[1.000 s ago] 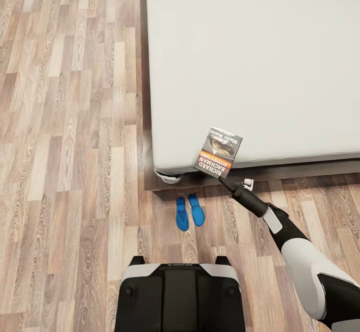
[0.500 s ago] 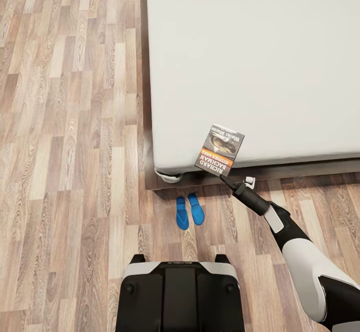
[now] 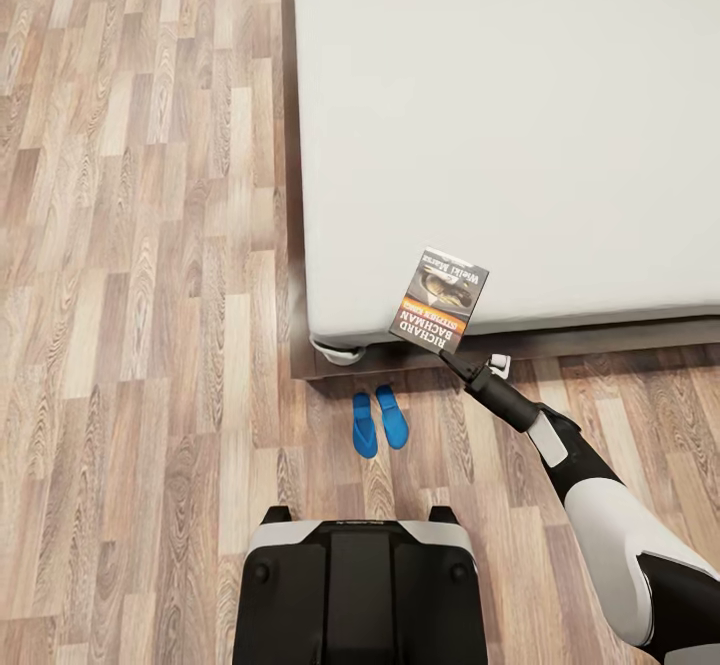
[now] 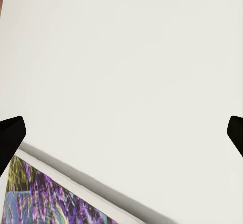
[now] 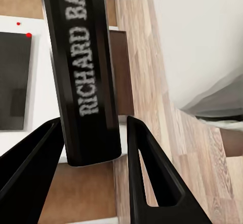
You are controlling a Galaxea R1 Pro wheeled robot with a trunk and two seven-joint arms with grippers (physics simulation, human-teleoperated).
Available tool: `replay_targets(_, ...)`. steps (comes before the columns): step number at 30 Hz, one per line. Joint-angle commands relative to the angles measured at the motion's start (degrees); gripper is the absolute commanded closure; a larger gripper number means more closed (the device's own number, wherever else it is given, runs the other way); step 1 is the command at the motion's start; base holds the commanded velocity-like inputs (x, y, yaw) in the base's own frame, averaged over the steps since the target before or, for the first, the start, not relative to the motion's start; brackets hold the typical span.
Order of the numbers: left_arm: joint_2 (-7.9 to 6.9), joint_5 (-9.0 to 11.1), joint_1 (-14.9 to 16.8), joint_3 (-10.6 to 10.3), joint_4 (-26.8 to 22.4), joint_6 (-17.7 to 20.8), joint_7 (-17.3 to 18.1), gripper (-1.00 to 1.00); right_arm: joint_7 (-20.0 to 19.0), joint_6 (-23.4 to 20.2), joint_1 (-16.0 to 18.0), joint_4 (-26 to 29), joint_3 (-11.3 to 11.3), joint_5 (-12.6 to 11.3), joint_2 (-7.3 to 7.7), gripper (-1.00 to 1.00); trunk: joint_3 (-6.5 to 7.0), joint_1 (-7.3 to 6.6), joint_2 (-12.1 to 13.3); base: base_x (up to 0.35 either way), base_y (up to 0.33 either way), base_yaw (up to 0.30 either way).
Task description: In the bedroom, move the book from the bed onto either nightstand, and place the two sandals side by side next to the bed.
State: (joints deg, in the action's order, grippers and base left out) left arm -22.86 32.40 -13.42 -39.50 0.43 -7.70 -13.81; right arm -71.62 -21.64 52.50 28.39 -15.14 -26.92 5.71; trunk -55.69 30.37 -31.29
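1. While the right arm [image 3: 600, 505] reaches forward and a bit inward from the lower right of the head view, its right claw [image 3: 452, 360] has the book [image 3: 438, 301] pinched by its lower edge, so the book sits just past the claw tip, lifted over the near corner of the bed [image 3: 500, 125].
2. Right wrist view backs that up: both black fingers [image 5: 147, 178] sit either side of the book's dark spine [image 5: 83, 72], white "RICHARD BAC…" lettering running along it, claw clamped on the book.
3. Book cover faces up toward the head camera, slightly tilted, orange band and white title visible.
4. Arm pose: stretched out nearly straight, white upper part near the frame corner, slim dark wrist leading to the claw just in front of the bed's dark wood frame [image 3: 600, 340].
5. Both sandals [image 3: 380, 423] lie side by side on the wood floor [image 3: 140, 345], just in front of the bed's corner, between the bed and the robot's base [image 3: 360, 595], well to the left of the claw.
6. Left claw [image 4: 121, 133]: the left wrist view catches its two dark fingertips [image 4: 10, 138] far apart at the picture's edges, gripping nothing, facing a white wall [image 4: 131, 57] with a corner of a framed lavender picture [image 4: 45, 204].
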Motion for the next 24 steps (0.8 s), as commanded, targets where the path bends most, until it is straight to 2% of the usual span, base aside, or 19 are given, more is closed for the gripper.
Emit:
replay_targets(1,0.00,0.5,0.0,-0.5,0.0,-0.2,-0.1,-1.00,-0.1,-0.5,0.0,0.0,-0.1,-0.2,0.00,1.00,0.15,-0.19,0.4,0.000,0.000,0.000)
replay_targets(21,0.00,0.5,0.0,-0.5,0.0,-0.2,-0.1,-1.00,-0.2,-0.3,0.0,-0.1,-0.2,-0.2,0.00,1.00,3.74,-4.59,8.4,0.000,0.000,0.000)
replay_targets(24,0.00,0.5,0.0,-0.5,0.0,-0.2,-0.1,-1.00,-0.1,-0.3,0.0,-0.1,-0.2,-0.2,0.00,1.00,3.74,-4.59,8.4,0.000,0.000,0.000)
